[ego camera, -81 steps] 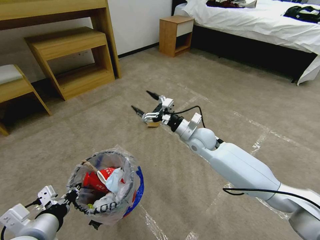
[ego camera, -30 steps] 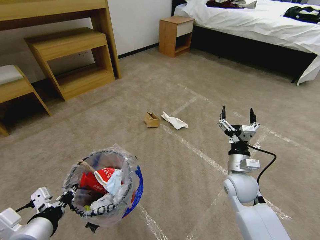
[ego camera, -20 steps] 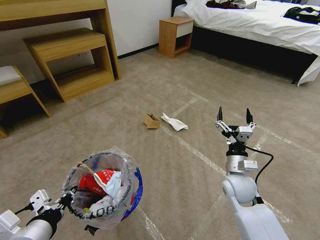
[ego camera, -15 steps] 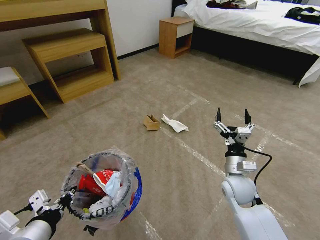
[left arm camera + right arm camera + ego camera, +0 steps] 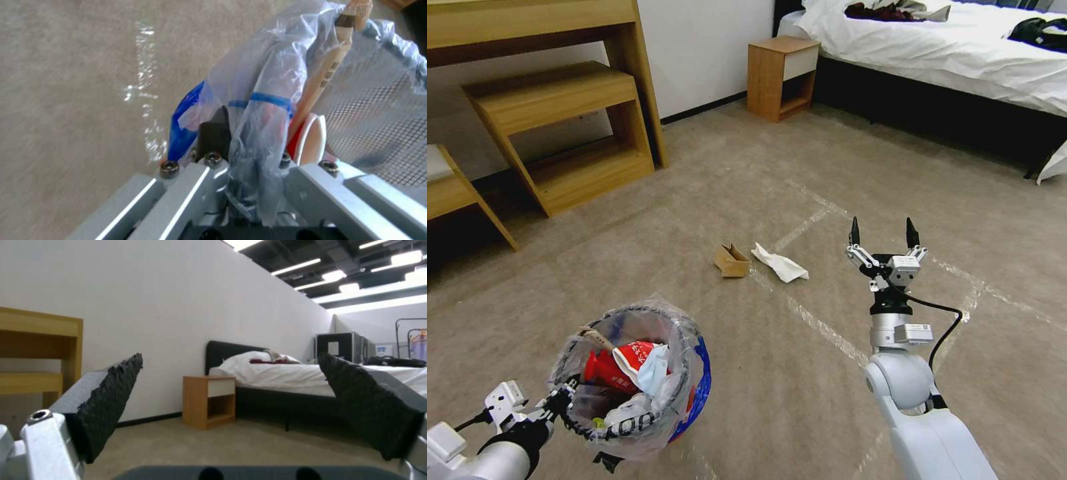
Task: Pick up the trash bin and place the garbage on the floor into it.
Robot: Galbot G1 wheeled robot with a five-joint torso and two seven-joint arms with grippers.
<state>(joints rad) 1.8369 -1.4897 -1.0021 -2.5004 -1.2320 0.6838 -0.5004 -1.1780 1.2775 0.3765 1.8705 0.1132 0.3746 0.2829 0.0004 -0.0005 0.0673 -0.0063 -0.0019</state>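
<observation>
The trash bin (image 5: 684, 393), wire mesh with a clear bag (image 5: 262, 93) and holding red wrappers, a wooden stick (image 5: 331, 63) and crumpled paper, hangs at the lower left above the floor (image 5: 800, 393). My left gripper (image 5: 564, 400) is shut on its wire rim; in the left wrist view the left gripper (image 5: 242, 140) clamps rim and bag together. Garbage lies on the carpet ahead: a brown cardboard scrap (image 5: 732, 260) and a white crumpled paper (image 5: 780, 263). My right gripper (image 5: 880, 233) stands open and empty, fingers up, to the right of the paper and apart from it. The right wrist view shows the right gripper (image 5: 240, 400) spread wide.
Wooden shelving (image 5: 560, 127) stands at the far left, a nightstand (image 5: 780, 77) against the back wall, and a bed (image 5: 947, 60) at the far right. Shiny tape lines (image 5: 820, 327) cross the carpet. Open carpet lies around the two scraps.
My right arm has drawn back from the cardboard scrap and stands raised, open and empty; the scrap stays on the floor. The camera has shifted a little. The left gripper still holds the bin.
</observation>
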